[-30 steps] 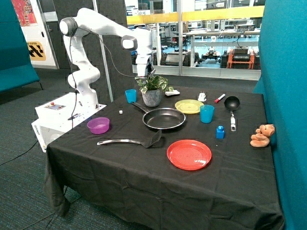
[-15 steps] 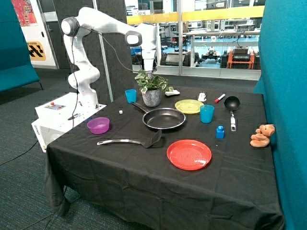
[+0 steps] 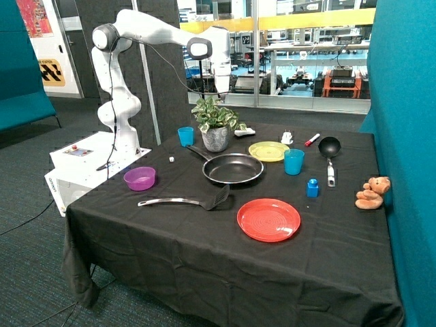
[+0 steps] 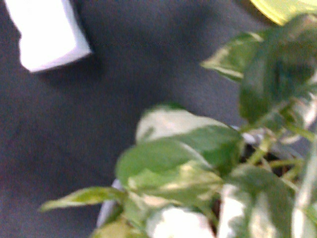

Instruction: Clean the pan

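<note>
The arm (image 3: pixel 157 34) is being held high, wrist pointing down above the potted plant (image 3: pixel 216 126). The gripper (image 3: pixel 221 92) is being kept clear of the pan (image 3: pixel 233 168); its opening cannot be told.

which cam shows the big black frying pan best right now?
Outside view: the large round black frying pan with shiny metal rim sits whole and unobstructed mid-table, handle toward the grey potted plant. The wrist view shows none of it, only leaves, dark cloth, a white object and part of a yellow plate. The gripper hangs above the plant.
</note>
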Robot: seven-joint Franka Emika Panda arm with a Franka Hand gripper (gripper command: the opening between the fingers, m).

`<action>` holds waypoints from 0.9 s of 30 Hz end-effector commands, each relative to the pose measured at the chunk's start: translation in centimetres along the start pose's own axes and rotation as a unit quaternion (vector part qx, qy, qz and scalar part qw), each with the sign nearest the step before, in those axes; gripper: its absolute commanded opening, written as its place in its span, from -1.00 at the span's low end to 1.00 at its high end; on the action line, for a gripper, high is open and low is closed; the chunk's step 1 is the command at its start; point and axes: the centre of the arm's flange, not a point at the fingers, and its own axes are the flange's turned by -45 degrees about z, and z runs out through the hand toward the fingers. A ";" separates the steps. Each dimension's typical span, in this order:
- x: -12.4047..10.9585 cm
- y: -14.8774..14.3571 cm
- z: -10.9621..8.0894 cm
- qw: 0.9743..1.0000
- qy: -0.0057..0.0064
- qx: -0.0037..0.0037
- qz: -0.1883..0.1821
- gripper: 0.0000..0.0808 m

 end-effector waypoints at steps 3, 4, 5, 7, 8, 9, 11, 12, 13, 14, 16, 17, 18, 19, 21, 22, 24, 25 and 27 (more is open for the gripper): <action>1.3 -1.8 -0.6 1.000 -0.001 -0.001 -0.020 0.56; 1.3 -1.8 -0.6 1.000 -0.001 -0.001 -0.020 0.56; 1.3 -1.8 -0.6 1.000 -0.001 -0.001 -0.020 0.56; 1.3 -1.8 -0.6 1.000 -0.001 -0.001 -0.020 0.56; 1.3 -1.8 -0.6 1.000 -0.001 -0.001 -0.020 0.56; 1.3 -1.8 -0.6 1.000 -0.001 -0.001 -0.020 0.56; 3.8 -6.2 0.0 0.992 -0.001 -0.001 -0.130 0.56; 5.1 -8.5 0.3 0.991 -0.001 -0.001 -0.133 0.56; 5.8 -9.8 0.4 0.991 -0.001 -0.001 -0.134 0.56; 6.4 -10.8 0.6 0.990 -0.001 -0.001 -0.138 0.56; 7.3 -12.3 0.8 0.989 -0.001 -0.001 -0.148 0.34; 7.5 -12.8 0.9 0.988 -0.001 -0.001 -0.152 0.34; 7.8 -13.2 0.9 0.988 -0.001 -0.001 -0.153 0.32; 7.9 -13.5 1.0 0.988 -0.001 -0.001 -0.155 0.32; 8.1 -14.0 1.1 0.987 -0.001 -0.001 -0.159 0.26; 8.2 -14.2 1.2 0.987 -0.001 -0.001 -0.161 0.24; 8.2 -14.6 1.4 0.986 -0.001 -0.001 -0.165 0.21; 8.2 -14.8 1.5 0.986 -0.001 -0.001 -0.167 0.42; 8.3 -14.9 1.8 0.986 -0.001 -0.001 -0.167 0.60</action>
